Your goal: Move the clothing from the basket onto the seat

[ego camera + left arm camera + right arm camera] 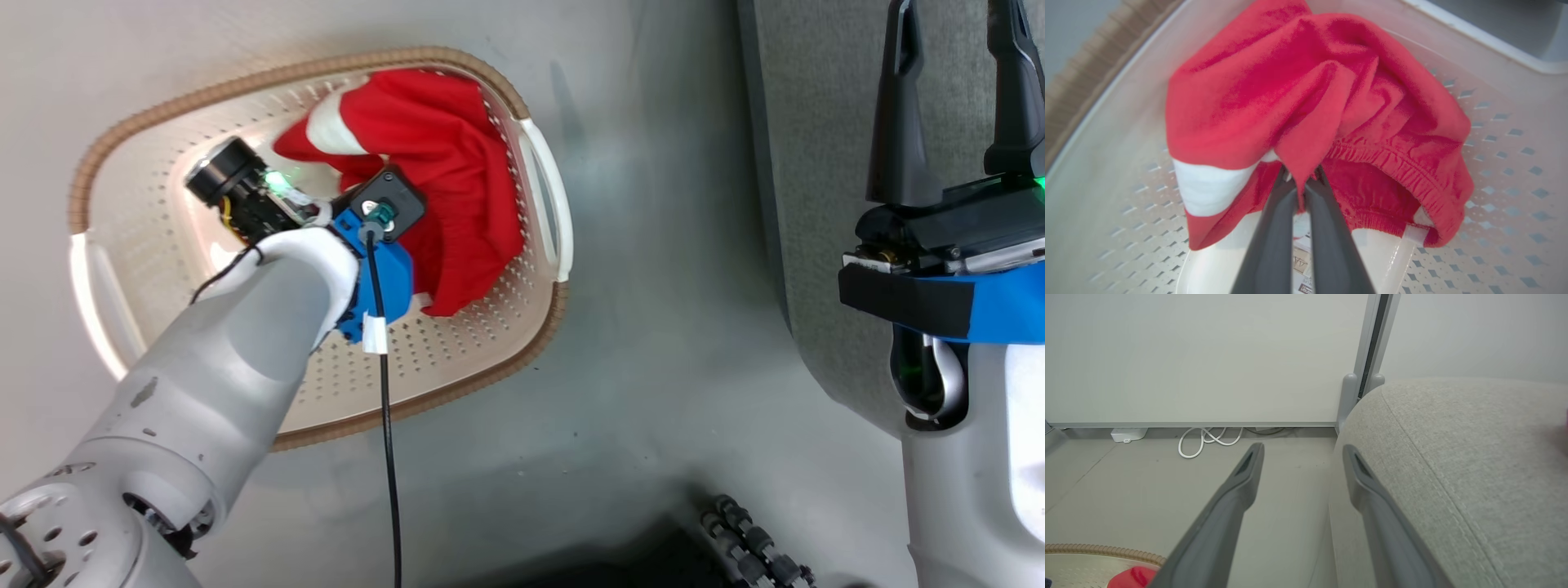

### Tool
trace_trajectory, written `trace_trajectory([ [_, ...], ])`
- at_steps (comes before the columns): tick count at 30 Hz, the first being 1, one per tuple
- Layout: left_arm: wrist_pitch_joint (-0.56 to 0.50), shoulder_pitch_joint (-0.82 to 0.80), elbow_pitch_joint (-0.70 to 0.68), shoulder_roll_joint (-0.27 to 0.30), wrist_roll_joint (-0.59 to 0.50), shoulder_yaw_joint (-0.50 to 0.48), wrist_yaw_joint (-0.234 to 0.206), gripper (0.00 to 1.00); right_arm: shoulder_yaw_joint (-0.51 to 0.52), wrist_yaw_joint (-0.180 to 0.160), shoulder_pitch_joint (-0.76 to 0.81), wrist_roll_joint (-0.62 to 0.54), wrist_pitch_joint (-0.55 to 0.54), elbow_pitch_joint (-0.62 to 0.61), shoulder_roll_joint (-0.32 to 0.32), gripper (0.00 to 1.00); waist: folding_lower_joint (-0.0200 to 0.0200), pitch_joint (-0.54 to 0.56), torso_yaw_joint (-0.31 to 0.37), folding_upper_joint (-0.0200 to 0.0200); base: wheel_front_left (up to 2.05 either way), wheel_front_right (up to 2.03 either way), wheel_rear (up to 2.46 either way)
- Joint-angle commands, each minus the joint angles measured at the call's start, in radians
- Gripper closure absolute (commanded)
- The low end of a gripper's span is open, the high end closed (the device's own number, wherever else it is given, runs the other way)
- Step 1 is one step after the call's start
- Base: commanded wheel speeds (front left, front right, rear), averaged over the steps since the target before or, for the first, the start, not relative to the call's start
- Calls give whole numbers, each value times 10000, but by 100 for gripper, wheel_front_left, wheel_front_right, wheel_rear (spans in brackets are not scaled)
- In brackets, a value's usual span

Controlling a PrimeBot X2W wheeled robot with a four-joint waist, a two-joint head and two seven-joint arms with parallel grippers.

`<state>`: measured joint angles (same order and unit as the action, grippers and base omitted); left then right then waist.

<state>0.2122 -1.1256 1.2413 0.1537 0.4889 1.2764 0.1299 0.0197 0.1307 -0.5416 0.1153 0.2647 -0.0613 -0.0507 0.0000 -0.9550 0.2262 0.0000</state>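
While the left arm reaches down into the basket point(490, 380), the left gripper point(1300, 175) has its two dark fingers pressed together on a fold of the clothing point(1290, 94), pinching red fabric just beside an elastic waistband. The clothing lies bunched in the far right part of the basket, heaped against the perforated wall, with a white stripe showing on its left side. A paper label point(1302, 261) lies on the basket's bottom beneath the fingers. The basket stands on the grey floor point(653, 327) to the left of the seat point(816, 163), apart from it. The right gripper point(951, 49) hangs at the seat's left edge, fingers spread wide with nothing between them. A white cable point(1208, 439) lies looped on the floor by the far wall.
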Motion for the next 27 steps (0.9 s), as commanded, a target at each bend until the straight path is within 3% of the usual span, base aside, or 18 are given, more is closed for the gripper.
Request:
trace_trajectory([
  [1,76,47,-50,-24,68,18,7,100,23,1,-65,-15,-7,37,7,0,0,151,-135,0,0,0,0],
  [13,530,306,-673,-467,706,3,7,100,227,1,70,-432,-7,440,4,0,0,1359,-884,0,0,0,0],
  [27,544,1272,-3323,-73,69,-1852,-279,100,491,1,683,-792,-7,957,2,0,0,3229,-1798,0,0,0,0],
])
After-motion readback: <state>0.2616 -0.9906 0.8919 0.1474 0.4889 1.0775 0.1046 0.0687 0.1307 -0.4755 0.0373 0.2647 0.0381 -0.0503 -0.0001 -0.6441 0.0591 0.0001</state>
